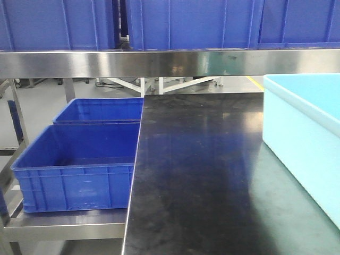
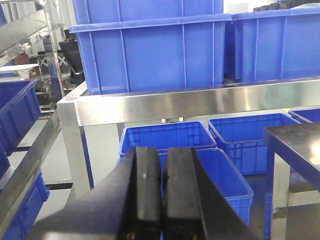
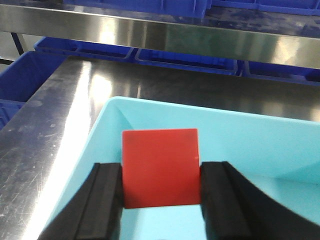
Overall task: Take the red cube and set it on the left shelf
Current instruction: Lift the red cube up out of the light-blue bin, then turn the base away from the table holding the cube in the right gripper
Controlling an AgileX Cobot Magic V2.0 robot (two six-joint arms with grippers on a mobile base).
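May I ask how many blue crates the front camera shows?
5. Upper tier: left crate, middle crate, right crate. Lower tier: near crate, far crate behind it. The workbench may hide others.

Setting: industrial storage area or factory floor.
Evidence: stainless-steel multi-tier rack (image 1: 159, 64) with flat front rails; rows of open rectangular blue plastic crates (image 1: 74, 175) on its tiers; glossy black-topped steel workbench (image 1: 202, 175) carrying 1 pale turquoise plastic tub (image 1: 303, 143); bare grey concrete floor (image 1: 48, 101) with a painted yellow line (image 1: 254, 82); further steel racking (image 2: 22, 30) with more crates beyond.
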